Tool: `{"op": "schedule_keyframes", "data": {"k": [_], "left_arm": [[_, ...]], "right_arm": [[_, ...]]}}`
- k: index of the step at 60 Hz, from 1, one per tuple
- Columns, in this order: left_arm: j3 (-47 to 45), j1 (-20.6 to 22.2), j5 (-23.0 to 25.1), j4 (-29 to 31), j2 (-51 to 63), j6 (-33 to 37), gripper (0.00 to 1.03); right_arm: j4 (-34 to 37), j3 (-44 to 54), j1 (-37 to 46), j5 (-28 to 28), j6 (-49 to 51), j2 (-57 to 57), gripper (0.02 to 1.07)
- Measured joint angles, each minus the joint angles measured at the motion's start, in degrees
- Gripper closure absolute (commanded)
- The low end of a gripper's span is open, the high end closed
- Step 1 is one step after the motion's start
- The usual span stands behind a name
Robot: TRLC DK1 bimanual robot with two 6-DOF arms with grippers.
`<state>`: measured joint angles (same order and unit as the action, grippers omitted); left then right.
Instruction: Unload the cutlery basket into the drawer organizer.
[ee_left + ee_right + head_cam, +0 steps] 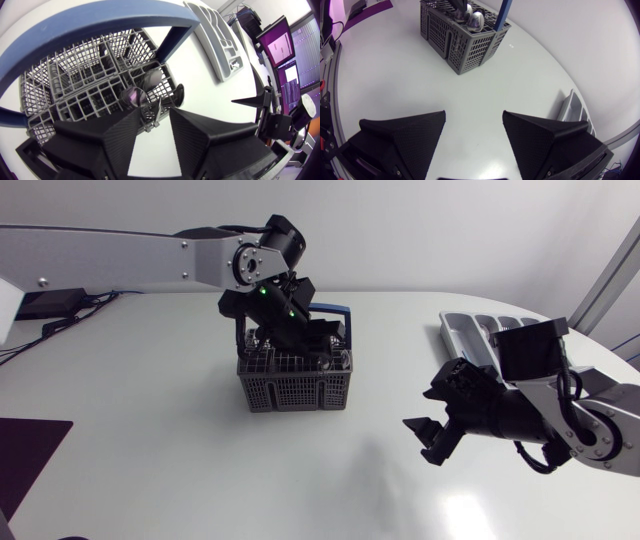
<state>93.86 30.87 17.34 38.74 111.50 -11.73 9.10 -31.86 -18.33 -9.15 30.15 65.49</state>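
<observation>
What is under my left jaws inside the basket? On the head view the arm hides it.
Observer: The left wrist view shows two spoons standing bowl-up in a corner compartment of the basket, next to one upright of the blue handle.
Operator: Are the jaws on them?
Observer: No. The left jaws stand apart, with the spoon bowls just ahead of the gap.
Operator: Anything between the right jaws?
Observer: Nothing. The right wrist view shows them open over bare table, with the organizer beside them.

Cutlery basket (295,390) left of organizer (474,332)
</observation>
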Motion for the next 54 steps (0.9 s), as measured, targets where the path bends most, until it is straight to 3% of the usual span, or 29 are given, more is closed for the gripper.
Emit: {"op": "schedule_keyframes", "data": {"k": [12,42,51,54], "left_arm": [[0.3,0.0,0.0,-1.2,0.2,0.4,0.76],[0.4,0.0,0.2,-1.4,1.1,1.3,0.79],[0.4,0.0,0.2,-1.4,1.1,1.3,0.99],[0.4,0.0,0.4,-1.4,1.1,1.3,1.00]], "right_arm": [[0.0,0.2,-0.2,0.0,0.1,0.1,0.24],[-0.3,0.2,-0.4,0.0,0.1,0.1,0.24],[-0.5,0.5,-0.4,0.0,0.1,0.1,0.24],[-0.7,0.6,-0.4,0.0,0.1,0.1,0.24]]}}
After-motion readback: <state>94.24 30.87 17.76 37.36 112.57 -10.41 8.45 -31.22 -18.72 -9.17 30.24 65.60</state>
